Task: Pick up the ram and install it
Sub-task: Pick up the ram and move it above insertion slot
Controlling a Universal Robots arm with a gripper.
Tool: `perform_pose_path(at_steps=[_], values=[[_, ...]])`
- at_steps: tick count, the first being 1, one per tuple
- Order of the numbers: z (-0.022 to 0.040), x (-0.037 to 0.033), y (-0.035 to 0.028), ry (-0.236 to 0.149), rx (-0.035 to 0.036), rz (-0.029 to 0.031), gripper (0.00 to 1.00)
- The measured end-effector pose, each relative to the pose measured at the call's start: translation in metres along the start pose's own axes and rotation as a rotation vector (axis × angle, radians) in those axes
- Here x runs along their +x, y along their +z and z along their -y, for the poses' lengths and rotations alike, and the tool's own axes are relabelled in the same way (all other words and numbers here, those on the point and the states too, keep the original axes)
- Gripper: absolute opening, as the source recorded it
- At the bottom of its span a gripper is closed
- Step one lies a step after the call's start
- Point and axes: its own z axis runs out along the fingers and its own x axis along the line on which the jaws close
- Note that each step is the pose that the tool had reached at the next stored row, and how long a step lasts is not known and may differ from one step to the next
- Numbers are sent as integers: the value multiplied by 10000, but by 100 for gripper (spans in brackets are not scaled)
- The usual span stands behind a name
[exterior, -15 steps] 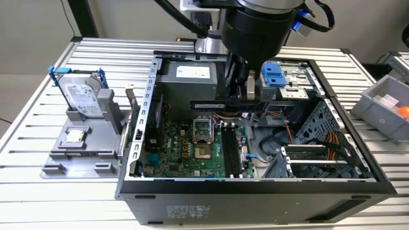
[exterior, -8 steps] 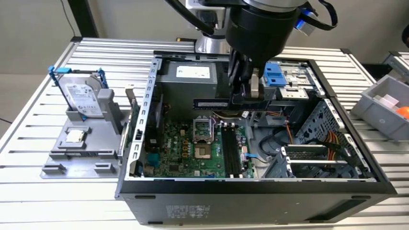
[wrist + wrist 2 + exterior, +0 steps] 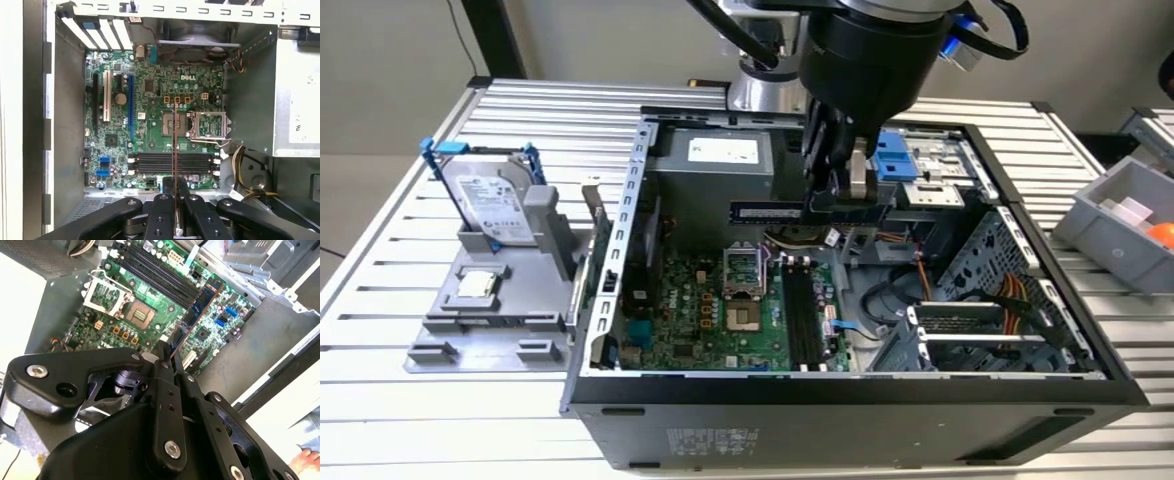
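Exterior view, gripper: the gripper [image 3: 838, 200] hangs over the open computer case [image 3: 854, 388], its jaws pinching the ram [image 3: 767, 212].
Exterior view, ram: we see it level and clear of the motherboard [image 3: 707, 310] below. The longer free part reaches toward the exterior view's left.
Exterior view, slots: the black slots [image 3: 803, 320] lie lower, nearer the case's front wall. The ram runs crosswise to them.
Exterior view, room: there is open space above the board, bounded on the exterior view's right by a metal cage [image 3: 974, 335] and loose cables [image 3: 1007, 298].
Exterior view, surroundings: a hard drive [image 3: 491, 200] stands in a grey holder [image 3: 480, 300] on the slatted table [image 3: 387, 260], well apart from the case. A grey bin [image 3: 1121, 215] sits at the exterior view's right edge.
Second wrist view, ram: the ram [image 3: 200, 305] sticks out from between the black fingers [image 3: 165, 405], a face with bare dark chips toward us, slanting above the board. Its far end is near the ends of the slots.
Second wrist view, socket: the processor socket [image 3: 137, 315] is uncovered and apart from the ram.
First wrist view, ram: edge-on, the ram [image 3: 174, 150] is a thin dark line with a finger pressed on each face. The line crosses all the slots and reaches over the socket.
First wrist view, room: both side walls and the fan [image 3: 195, 42] stand well clear of the ram, and a cable bundle lies beside one end of the slots.
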Motion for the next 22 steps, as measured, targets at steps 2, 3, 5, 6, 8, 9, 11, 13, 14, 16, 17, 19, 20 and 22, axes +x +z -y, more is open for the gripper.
perform_pose_path(at_steps=[2, 3, 5, 6, 8, 9, 11, 13, 14, 16, 17, 19, 20, 22], values=[[15, -18, 3, 6, 2, 5, 0], [23, -29, -1, 7, -1, -2, 0], [39, -46, 2, 10, 1, 3, 0], [47, -57, 0, 11, 0, -1, 0], [64, -75, 2, 12, 1, 1, 0], [72, -84, 1, 12, 0, -1, 0], [83, -99, 2, 23, 0, 1, 0], [92, -110, 1, 49, 2, 0, 0], [95, -114, 2, 59, 2, 1, 0], [97, -123, 2, 72, 2, 1, 0], [98, -124, 2, 74, 3, 1, 0], [98, -124, 2, 74, 3, 2, 0], [98, -125, 2, 74, 3, 2, 0], [98, -126, 2, 75, 3, 3, 0]])
